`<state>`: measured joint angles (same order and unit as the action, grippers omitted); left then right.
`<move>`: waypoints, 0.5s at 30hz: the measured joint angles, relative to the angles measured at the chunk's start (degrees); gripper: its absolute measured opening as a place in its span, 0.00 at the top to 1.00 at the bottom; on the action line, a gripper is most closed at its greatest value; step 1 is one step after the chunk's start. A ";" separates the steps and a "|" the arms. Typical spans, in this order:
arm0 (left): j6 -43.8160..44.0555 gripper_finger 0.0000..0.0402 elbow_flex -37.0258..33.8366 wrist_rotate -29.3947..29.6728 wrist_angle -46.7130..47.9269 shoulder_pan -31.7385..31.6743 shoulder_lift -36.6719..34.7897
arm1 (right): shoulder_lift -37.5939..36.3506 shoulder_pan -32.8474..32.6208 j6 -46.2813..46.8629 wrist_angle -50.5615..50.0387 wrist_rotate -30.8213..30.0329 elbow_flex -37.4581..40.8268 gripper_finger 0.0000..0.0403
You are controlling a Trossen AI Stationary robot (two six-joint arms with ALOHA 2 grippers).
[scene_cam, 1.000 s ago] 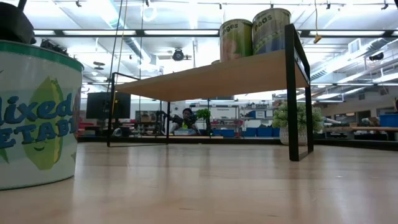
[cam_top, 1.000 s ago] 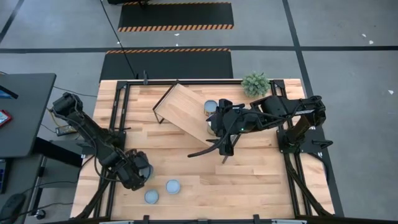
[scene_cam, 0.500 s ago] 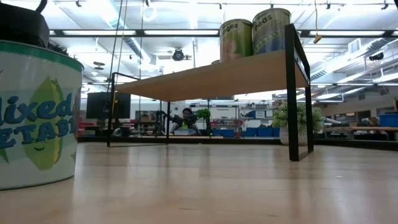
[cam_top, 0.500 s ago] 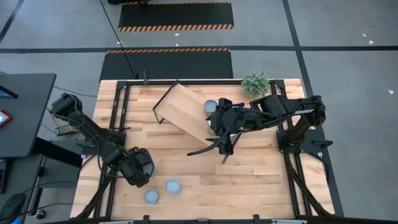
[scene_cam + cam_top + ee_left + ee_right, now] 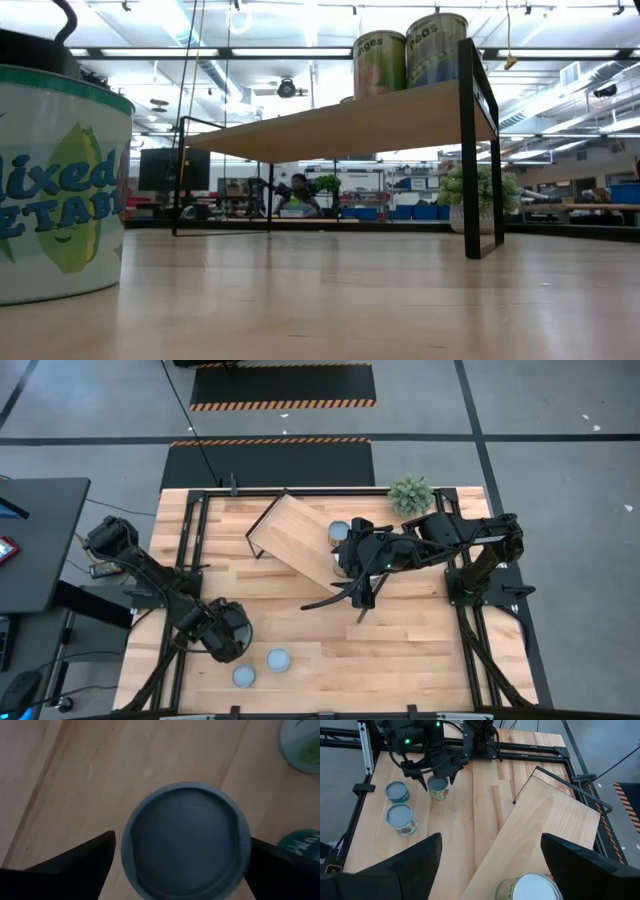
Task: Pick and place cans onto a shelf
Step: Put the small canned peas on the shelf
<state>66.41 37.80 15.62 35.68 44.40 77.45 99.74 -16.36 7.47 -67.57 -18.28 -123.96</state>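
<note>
The wooden table (image 5: 400, 640) carried a shelf (image 5: 298, 540) near its middle, a small plant (image 5: 411, 494) beside it, and cans (image 5: 278, 659) both on the shelf and well apart from it.

A: What sits on the bench (image 5: 400, 650) besides the work pieces?

B: A small green potted plant (image 5: 411, 493) near its far edge, toward the right side. From the low view it stands just behind the black post, in a pale pot.

A: And around the bench?

B: Grey floor with black mats (image 5: 283, 386) edged in orange-and-black hazard stripes beyond the far side. A dark desk (image 5: 35, 545) stands off to the left.

A: Anyone in the room?

B: A person (image 5: 298, 192) far back, too small to tell more.
</note>
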 joint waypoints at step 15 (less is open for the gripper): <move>-2.40 0.30 2.74 -9.44 -2.57 -10.98 -1.05 | -0.39 0.00 -0.59 -5.76 2.38 -0.02 0.14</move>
<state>64.01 40.54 6.17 33.11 33.42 76.40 99.36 -16.36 6.88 -73.33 -15.90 -123.98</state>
